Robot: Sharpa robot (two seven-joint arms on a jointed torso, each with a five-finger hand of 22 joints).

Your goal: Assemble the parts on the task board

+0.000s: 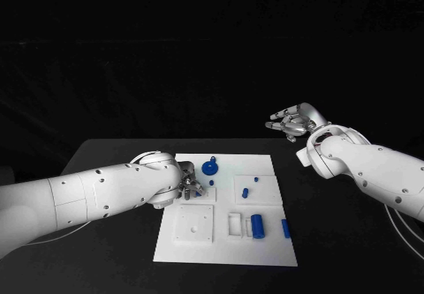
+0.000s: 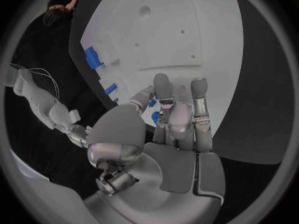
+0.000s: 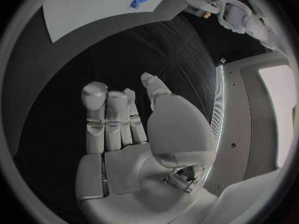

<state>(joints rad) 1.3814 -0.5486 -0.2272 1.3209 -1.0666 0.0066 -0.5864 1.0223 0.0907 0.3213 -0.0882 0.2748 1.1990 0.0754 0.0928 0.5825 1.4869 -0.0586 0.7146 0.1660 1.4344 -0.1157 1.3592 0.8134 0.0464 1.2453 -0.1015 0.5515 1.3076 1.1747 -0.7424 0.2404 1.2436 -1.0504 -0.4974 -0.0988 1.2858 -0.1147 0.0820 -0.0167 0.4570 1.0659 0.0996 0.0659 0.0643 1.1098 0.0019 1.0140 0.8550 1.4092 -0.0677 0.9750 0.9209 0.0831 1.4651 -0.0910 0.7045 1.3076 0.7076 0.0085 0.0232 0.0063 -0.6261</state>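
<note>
The white task board (image 1: 265,245) lies in the middle of the table. On its far part lie a round blue part (image 1: 210,168) and small blue pegs (image 1: 245,192). A blue cylinder (image 1: 257,226) and a blue bar (image 1: 285,228) lie near its front right. My left hand (image 1: 189,185) is low over the board's left side. In the left wrist view a small blue part (image 2: 152,103) lies beyond its empty fingers. My right hand (image 1: 291,123) hangs high beyond the board's far right corner, with its fingers apart and nothing in them (image 3: 118,119).
A white square plate with holes (image 1: 191,224) sits at the board's front left, and a white slotted holder (image 1: 234,225) stands beside the blue cylinder. Black table surface (image 1: 115,159) surrounds the board on all sides.
</note>
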